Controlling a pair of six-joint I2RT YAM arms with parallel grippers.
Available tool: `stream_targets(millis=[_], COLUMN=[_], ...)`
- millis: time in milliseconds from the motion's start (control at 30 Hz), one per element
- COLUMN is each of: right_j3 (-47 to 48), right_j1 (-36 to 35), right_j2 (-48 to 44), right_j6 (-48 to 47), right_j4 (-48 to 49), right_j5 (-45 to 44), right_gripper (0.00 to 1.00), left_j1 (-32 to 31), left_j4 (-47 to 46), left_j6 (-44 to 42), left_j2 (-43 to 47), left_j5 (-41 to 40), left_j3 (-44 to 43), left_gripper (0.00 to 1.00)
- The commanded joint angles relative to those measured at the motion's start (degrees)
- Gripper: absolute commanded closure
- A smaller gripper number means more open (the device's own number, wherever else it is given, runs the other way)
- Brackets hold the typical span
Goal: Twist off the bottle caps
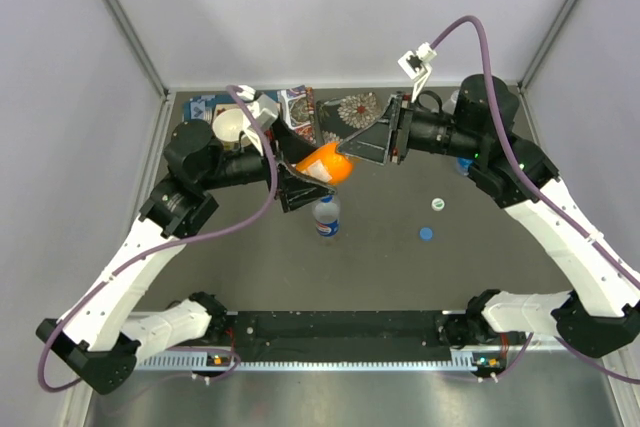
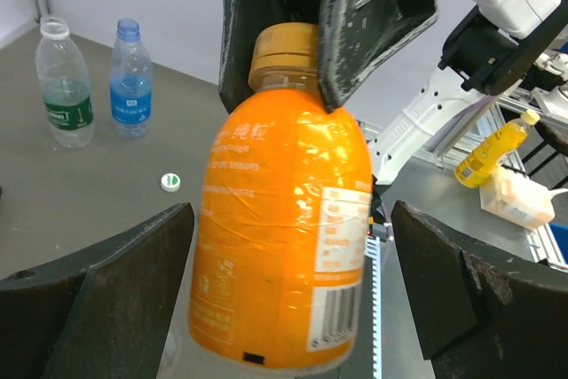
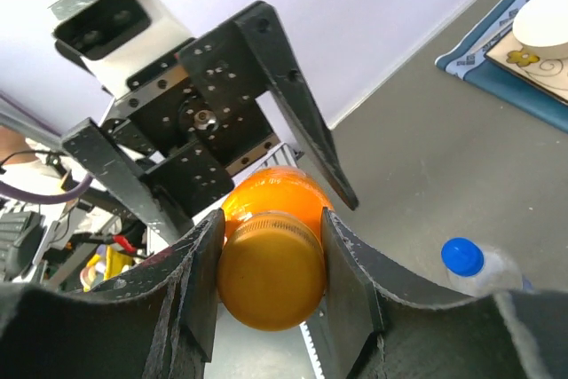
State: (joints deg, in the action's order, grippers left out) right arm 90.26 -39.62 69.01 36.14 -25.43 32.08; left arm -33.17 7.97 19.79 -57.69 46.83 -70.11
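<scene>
cup: white cup on a blue-edged mat, far-left corner of the worktop.
left gripper: left gripper is up off the worktop, left of middle. Its fingers are spread to either side of the orange bottle's lower body. In the left wrist view a thin gap shows beside one finger; I cannot tell whether the other finger touches.
orange bottle: short orange bottle is in the air over the middle of the worktop, toward the far edge, between the two grippers. It is tipped over, neck toward the right arm. Its orange-brown cap is still on.
blue-red label bottle: blue-red label bottle stands upright in the middle of the worktop, just nearer than the lifted bottle, blue cap on.
right gripper: right gripper is raised, right of middle. Its fingers pinch the orange bottle's cap from both sides, pads pressed against it.
loose caps: white-green cap and blue cap lie flat right of middle, near each other but apart.
green label bottle: green label bottle stands upright toward the far-right corner, neck open with no cap.
blue-tinted bottle: blue-tinted bottle stands upright just beside the green label one. Cannot tell if it is capped.
</scene>
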Motion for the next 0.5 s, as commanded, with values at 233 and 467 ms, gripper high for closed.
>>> stream_targets(millis=[233, 467], right_j3=[-0.3, -0.3], right_j1=[-1.5, -2.0], right_j2=[0.4, 0.9], right_j6=[-0.2, -2.2], right_j4=[6.1, 4.3], right_j5=[2.6, 1.4], right_gripper=[1.00, 1.00], left_j1=[0.2, 0.1], left_j4=[-4.4, -4.4], left_j6=[0.2, -0.2], left_j2=[-1.3, -1.4], left_j5=[2.3, 2.1], left_j3=[2.6, 2.3], left_gripper=[0.03, 0.10])
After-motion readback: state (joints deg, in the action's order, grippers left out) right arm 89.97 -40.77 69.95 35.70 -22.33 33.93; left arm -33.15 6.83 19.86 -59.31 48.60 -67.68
